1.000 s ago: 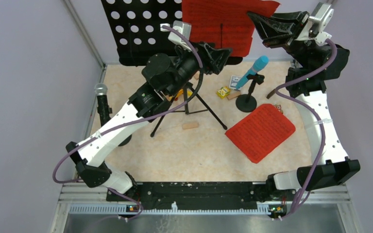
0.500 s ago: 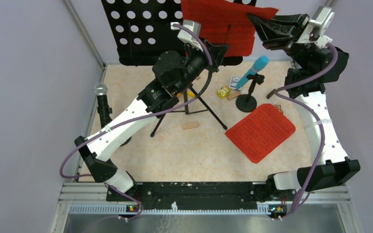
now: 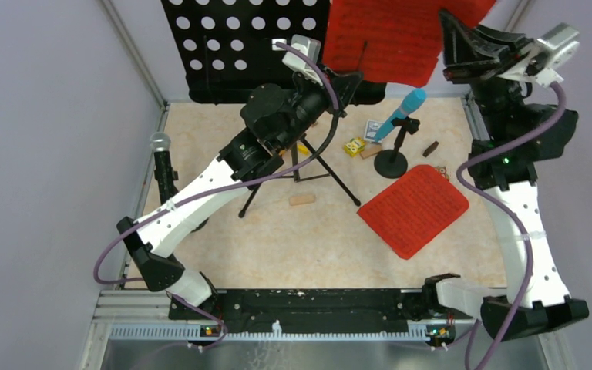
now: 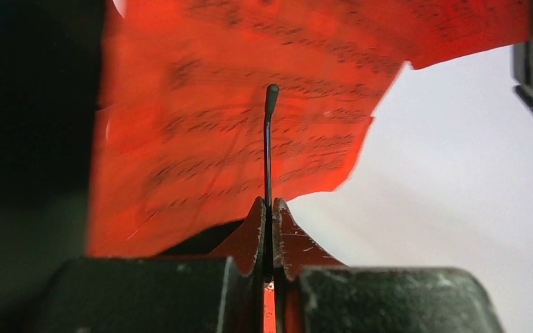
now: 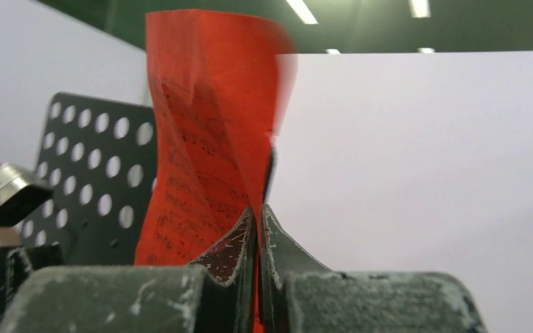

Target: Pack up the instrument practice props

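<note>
My right gripper is shut on a red sheet-music page, holding it up beside the black hole-punched music desk. At the desk's lower edge my left gripper is shut on a thin black page-holder rod that stands up in front of the red page. A second red page lies on the table. The blue microphone leans in a round-based holder. The silver-headed microphone stands at the left wall.
The desk's tripod legs spread under my left arm. A wooden block lies mid-table, a yellow toy and small blocks near the blue microphone's holder. Walls close in on the left, back and right.
My left gripper closed on the thin rod. My right arm swung up and to the right, carrying the red page higher and away from the desk.
</note>
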### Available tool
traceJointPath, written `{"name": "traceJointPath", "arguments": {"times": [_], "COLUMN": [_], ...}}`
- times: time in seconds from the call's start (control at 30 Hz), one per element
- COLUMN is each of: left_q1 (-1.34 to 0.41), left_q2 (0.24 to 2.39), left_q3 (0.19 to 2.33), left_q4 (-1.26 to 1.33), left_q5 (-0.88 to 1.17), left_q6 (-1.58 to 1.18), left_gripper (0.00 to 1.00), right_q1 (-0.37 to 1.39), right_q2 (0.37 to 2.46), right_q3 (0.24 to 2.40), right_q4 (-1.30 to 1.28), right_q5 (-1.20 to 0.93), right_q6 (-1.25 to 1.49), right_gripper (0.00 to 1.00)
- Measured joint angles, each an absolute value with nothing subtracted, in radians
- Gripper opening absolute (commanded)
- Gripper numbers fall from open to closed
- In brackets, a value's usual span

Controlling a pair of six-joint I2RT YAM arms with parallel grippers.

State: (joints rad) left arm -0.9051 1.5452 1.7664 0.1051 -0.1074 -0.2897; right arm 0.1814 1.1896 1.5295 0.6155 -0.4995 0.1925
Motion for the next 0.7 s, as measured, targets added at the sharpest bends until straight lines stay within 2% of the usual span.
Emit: {"name": "traceJointPath", "arguments": {"times": [0.3,0.43,0.5,0.57,0.7], "left_q1": [-0.906,-0.907,-0.907,-0.907,-0.909], "left_q2": [1.507,1.492,1.488,1.485,1.47], "left_q3": [1.721,1.707,1.705,1.705,1.699], "left_q4": [0.111,0.106,0.101,0.093,0.081], "left_q5": [-0.094,-0.093,-0.094,-0.093,-0.083], "left_q6": [-0.248,-0.232,-0.224,-0.209,-0.196], "left_gripper": [0.01,0.16,0.35,0.49,0.64], "right_q1": [0.181,0.181,0.181,0.181,0.181], "right_q2": [0.807,0.67,0.617,0.577,0.538], "right_q3": [1.331,1.238,1.184,1.122,1.001], "right_q4": [0.266,0.094,-0.009,-0.104,-0.297], "right_q5": [0.093,0.307,0.395,0.445,0.462], "right_q6": [0.06,0.087,0.132,0.186,0.303], "right_gripper": [0.0,0.0,0.0,0.0,0.0]}}
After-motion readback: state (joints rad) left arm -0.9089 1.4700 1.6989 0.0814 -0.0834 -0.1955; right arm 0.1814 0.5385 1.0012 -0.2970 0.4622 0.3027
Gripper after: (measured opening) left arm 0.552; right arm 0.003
